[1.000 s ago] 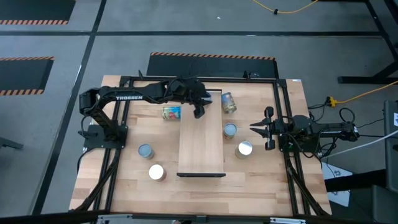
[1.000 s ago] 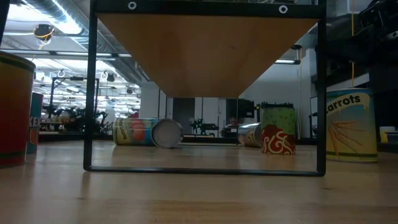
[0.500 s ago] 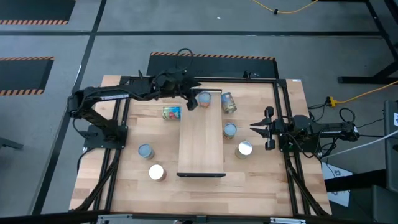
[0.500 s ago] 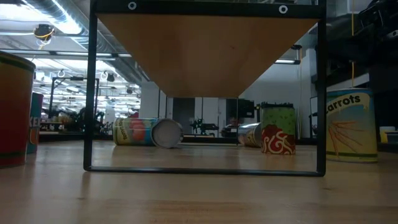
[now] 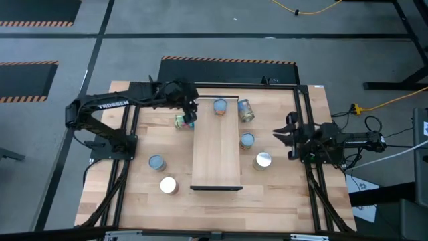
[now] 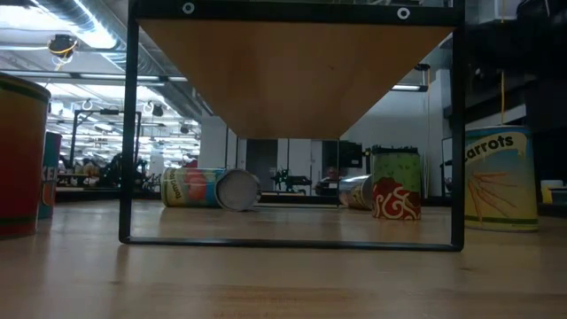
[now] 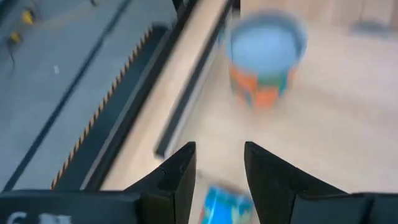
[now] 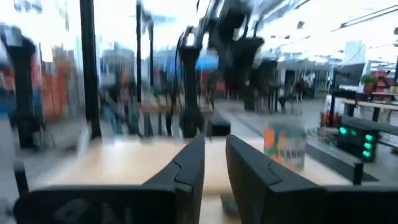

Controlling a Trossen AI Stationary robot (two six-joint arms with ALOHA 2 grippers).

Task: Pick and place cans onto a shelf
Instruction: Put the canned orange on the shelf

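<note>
A: Where does the left gripper (image 5: 190, 115) stand, and is it holding anything?

B: It hangs over the fallen can (image 5: 182, 121) at about eleven o'clock from the shelf's centre; its fingers (image 7: 176, 176) stand a little apart with bare table between them, so nothing is gripped; the blue label of that fallen can (image 7: 227, 208) shows just beneath them, which suggests the arm is lining up on it.

A: And the one already on the shelf (image 5: 216, 154)?

B: An upright can (image 5: 220, 106) sits at the shelf's twelve o'clock end, probably placed far back to leave the rest of the board free; another lies tipped (image 5: 245, 110) at one o'clock, off the board; two stand at three to four o'clock (image 5: 247, 140) (image 5: 263, 160) and two more at eight o'clock (image 5: 156, 162) (image 5: 168, 185).

A: The right gripper (image 5: 286, 138)?

B: Rising at three o'clock near the table edge; its fingers (image 8: 188, 163) are nearly together and empty.

A: What is unclear?

B: The left arm covers part of the fallen can from above; the wrist views are smeared, so labels cannot be read there; the low view does not show the left gripper.
</note>
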